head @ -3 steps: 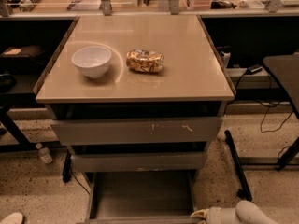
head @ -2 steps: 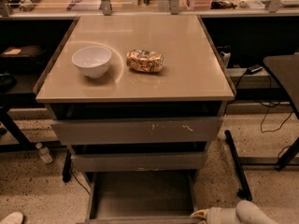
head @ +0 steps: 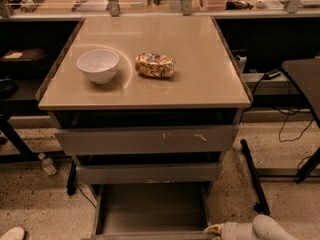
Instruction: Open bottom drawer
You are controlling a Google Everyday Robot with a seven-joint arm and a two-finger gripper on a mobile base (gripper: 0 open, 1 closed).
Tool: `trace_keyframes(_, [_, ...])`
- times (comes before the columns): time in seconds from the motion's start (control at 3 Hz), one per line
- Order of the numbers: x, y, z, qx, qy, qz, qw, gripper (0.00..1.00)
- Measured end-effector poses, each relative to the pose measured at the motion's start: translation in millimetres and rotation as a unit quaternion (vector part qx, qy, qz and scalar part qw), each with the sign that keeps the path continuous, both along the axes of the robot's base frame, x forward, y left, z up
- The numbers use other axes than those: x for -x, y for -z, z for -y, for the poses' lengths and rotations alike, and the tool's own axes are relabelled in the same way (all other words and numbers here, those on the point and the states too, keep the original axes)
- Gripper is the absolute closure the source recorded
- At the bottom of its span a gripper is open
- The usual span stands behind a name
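The bottom drawer (head: pixel 150 209) is pulled out toward me, and its shallow grey tray body shows below the two upper fronts. Its front edge runs along the frame's bottom. Above it sit the mid-width grey drawer front (head: pixel 147 174) and the widest grey drawer front (head: pixel 145 140) with pale scratch marks. My gripper (head: pixel 212 229) reaches in from the bottom right on a white arm (head: pixel 260 229), at the right end of the bottom drawer's front edge. Its tip is partly cut off by the frame edge.
A white bowl (head: pixel 98 65) and a crumpled snack bag (head: pixel 155 65) lie on the beige cabinet top (head: pixel 200 79). A plastic bottle (head: pixel 48 164) lies on the floor at left. Black table legs (head: pixel 254 176) and cables stand at right. A white shoe (head: pixel 11 233) is at bottom left.
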State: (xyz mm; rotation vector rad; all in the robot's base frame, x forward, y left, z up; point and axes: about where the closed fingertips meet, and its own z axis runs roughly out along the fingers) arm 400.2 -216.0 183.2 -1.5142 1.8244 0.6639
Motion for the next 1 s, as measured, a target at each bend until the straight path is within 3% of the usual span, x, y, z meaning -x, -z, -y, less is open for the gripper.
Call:
trace_keyframes(0.33, [0.0,0.0,0.0,0.000,0.000,0.000,1.0000,0.12])
trace_keyframes(0.67, [0.1,0.1,-0.3,0.000,0.000,0.000,1.0000,0.00])
trace_keyframes(1.0, [0.1,0.1,-0.3,0.000,0.000,0.000,1.0000,0.00])
